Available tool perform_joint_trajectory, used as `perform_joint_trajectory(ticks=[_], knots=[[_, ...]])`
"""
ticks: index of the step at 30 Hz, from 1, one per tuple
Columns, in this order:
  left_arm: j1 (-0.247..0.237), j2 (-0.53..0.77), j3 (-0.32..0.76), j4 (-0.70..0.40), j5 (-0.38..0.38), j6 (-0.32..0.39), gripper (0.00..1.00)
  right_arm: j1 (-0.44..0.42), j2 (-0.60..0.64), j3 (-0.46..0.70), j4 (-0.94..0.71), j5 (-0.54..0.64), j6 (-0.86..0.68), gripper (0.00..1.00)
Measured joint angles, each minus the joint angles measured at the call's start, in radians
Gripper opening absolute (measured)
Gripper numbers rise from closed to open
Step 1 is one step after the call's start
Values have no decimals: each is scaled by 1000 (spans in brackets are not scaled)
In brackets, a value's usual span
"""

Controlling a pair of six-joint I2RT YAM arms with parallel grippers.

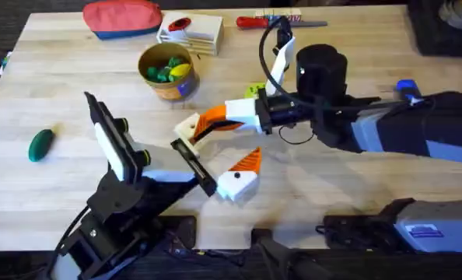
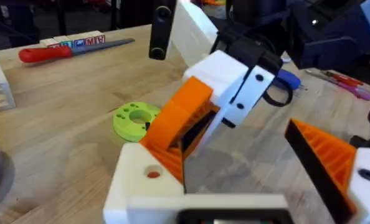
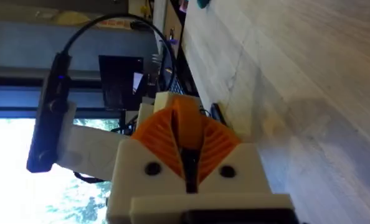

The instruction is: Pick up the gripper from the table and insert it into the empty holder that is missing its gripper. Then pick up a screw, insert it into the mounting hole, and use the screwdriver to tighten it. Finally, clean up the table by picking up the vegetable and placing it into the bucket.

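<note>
Right gripper is clamping the wedge and seating it against the holder (left gripper is sitting wide apart). Screw work's pending, and the vegetable is lying on the tabletop, unbucketed.

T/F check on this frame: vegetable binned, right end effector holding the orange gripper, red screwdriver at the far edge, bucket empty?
1. The vegetable is in the bucket. False: it lies on the table, left of the bucket.
2. The right end effector is shut on the gripper. True.
3. The red-handled screwdriver lies near the table's far edge. True.
4. The bucket is empty. False: it holds green and yellow toy pieces.
</note>
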Motion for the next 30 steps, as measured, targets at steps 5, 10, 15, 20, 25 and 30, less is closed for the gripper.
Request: perform_joint_trajectory(ticks=[5, 10, 15, 20, 25, 30], knots=[[0, 0, 0, 2, 13, 7, 987, -14, 0, 0, -5, -41, -16, 101], [-1, 0, 0, 3, 31, 12, 988, -30, 11, 0, -6, -93, -30, 182], [-6, 0, 0, 6, 45, 26, 987, -32, 13, 0, -3, -139, -33, 311], [-12, -1, 0, 9, 78, 42, 987, -31, 21, 0, 17, -182, -36, 431], [-13, -1, 0, 10, 96, 50, 988, -39, 27, 0, 17, -205, -38, 637], [-13, -1, 0, 10, 96, 52, 986, -40, 27, 0, 31, -205, -41, 818]])
